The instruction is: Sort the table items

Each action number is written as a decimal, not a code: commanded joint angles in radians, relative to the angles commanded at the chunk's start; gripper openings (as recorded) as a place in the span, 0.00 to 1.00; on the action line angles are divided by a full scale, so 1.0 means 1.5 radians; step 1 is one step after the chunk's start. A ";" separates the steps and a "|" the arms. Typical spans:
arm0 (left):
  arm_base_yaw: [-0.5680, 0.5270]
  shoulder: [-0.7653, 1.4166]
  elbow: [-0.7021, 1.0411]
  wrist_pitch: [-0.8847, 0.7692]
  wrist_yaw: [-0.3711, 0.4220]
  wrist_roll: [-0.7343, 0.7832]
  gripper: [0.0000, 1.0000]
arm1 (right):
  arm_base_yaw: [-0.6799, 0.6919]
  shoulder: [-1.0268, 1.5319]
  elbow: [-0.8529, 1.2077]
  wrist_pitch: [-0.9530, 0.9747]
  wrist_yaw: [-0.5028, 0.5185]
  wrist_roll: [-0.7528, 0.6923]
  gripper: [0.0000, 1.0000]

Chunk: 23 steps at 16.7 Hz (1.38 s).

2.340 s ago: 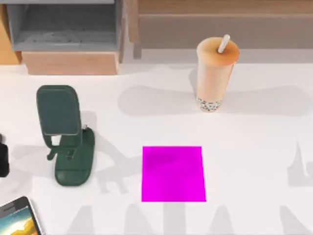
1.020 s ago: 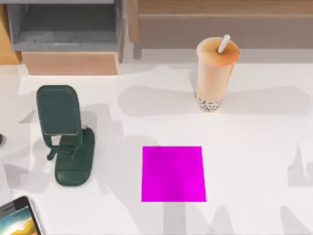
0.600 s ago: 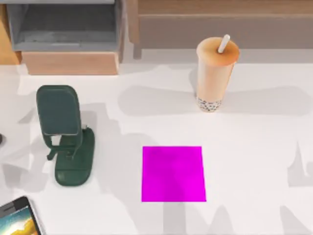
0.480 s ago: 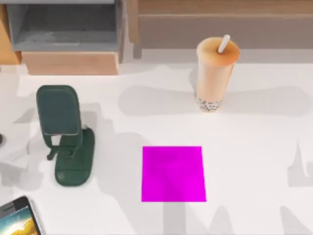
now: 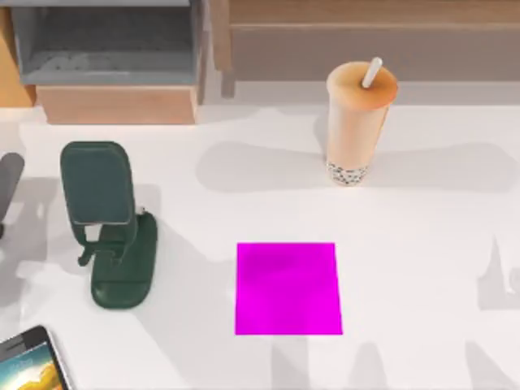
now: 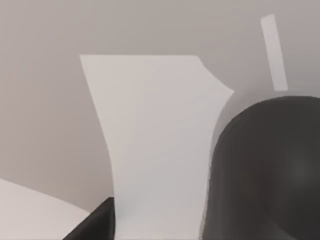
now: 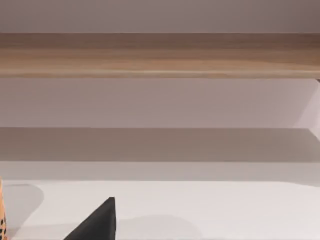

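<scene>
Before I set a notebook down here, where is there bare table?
Bare: right of the magenta square and bubble-tea cup, and between the green stand and the cup. Crowded: near-left corner, where the smartphone lies near the stand.

The table [image 5: 422, 244] is evenly and brightly lit. Soft grey shadows are cast beside the cup [image 5: 357, 122] and stand [image 5: 110, 219]. Mild blur is seen throughout; no glare.

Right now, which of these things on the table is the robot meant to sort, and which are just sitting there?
To sort:
- bubble-tea cup, upright at the back
- smartphone, at the table's near left corner
- black mouse, close to the left wrist camera

Just there:
- green phone stand
- magenta square mat
- grey open drawer
- wooden shelf
</scene>
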 joint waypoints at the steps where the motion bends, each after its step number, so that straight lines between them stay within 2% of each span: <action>1: 0.000 0.000 -0.001 0.001 0.000 0.000 1.00 | 0.000 0.000 0.000 0.000 0.000 0.000 1.00; 4: 0.000 0.000 -0.001 0.001 0.000 0.000 1.00 | 0.000 0.000 0.000 0.000 0.000 0.000 1.00; 17: 0.000 0.000 -0.001 0.001 0.000 0.000 0.02 | 0.000 0.000 0.000 0.000 0.000 0.000 1.00; 23: 0.000 0.000 -0.001 0.001 0.000 0.000 0.00 | 0.000 0.000 0.000 0.000 0.000 0.000 1.00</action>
